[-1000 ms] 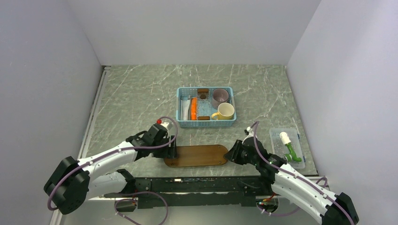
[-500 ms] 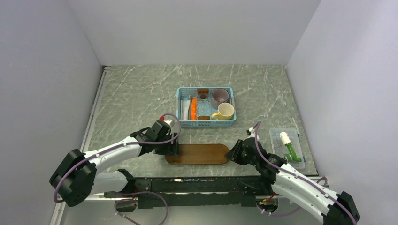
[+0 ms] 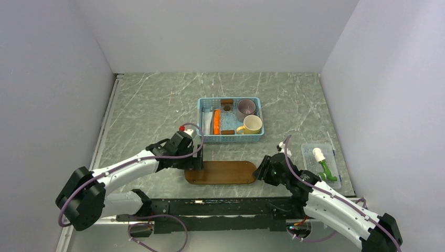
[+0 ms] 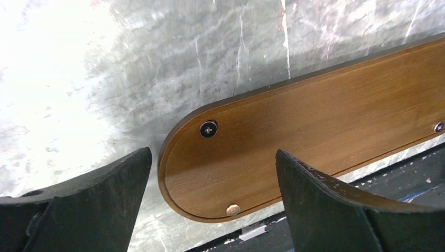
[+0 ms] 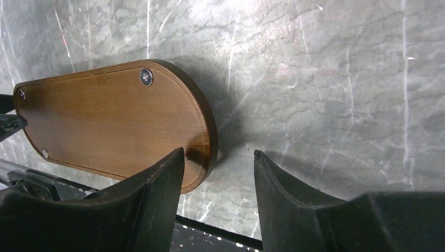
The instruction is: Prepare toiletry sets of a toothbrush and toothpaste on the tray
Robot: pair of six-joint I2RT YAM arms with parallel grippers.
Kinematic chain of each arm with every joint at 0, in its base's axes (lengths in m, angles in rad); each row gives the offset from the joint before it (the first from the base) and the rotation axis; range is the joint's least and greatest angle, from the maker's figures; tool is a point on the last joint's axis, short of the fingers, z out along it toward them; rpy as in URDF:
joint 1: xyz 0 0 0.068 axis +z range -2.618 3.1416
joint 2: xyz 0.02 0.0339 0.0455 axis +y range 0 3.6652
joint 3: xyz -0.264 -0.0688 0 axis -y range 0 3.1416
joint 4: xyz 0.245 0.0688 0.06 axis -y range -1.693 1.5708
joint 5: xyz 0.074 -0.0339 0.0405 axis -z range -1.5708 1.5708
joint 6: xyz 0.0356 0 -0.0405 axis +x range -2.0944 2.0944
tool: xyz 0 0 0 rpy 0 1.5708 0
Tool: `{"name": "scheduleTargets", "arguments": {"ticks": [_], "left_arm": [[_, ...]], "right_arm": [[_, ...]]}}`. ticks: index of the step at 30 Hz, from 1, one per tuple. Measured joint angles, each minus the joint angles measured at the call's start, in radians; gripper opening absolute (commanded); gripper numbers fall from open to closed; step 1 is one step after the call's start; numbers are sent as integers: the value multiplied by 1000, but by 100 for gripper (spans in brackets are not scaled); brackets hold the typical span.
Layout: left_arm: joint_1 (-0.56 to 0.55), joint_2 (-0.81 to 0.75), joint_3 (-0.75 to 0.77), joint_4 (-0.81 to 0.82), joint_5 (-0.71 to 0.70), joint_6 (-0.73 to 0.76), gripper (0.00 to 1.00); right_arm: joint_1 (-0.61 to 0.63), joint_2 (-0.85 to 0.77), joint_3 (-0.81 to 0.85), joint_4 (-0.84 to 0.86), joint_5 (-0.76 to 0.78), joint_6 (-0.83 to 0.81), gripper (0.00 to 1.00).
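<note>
At the near edge of the grey-green marbled table (image 3: 152, 105), the flat dark-brown wooden tray (image 3: 220, 172) with rounded ends lies lengthwise from left to right, with nothing on it. The left gripper (image 4: 210, 157) hangs over the tray's left end with its jaws wide open. One finger is off the end and the other is above the board, and they hold nothing. The right gripper (image 5: 218, 154) is at the tray's right end, its jaws also parted and gripping nothing, with the rounded edge in the gap between them. Farther back stands a light-blue plastic mesh basket (image 3: 230, 138) holding a flat orange tube (image 3: 216, 122), a yellow mug (image 3: 252, 125) and a mauve cup (image 3: 246, 109). A small clear plastic box (image 3: 320, 165) sits to the right.
</note>
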Motion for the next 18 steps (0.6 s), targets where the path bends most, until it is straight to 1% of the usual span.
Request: {"name": "scheduleTargets", "arguments": {"ticks": [3,11,15,18], "left_arm": [[0,-22,38,-44,-37,5,99],[0,-123,183,-209,-147,27,99],[0,-193,272,-299,-208,45,99],[0,-262,334,-365,-253,64,99]], "right_arm": [[0,5,43,-48,24,-14,55],[0,61,245,-129,109,-97,56],[0,153,392,-134,136,-168,56],[0,264,523,-136,144,-236,55]]}}
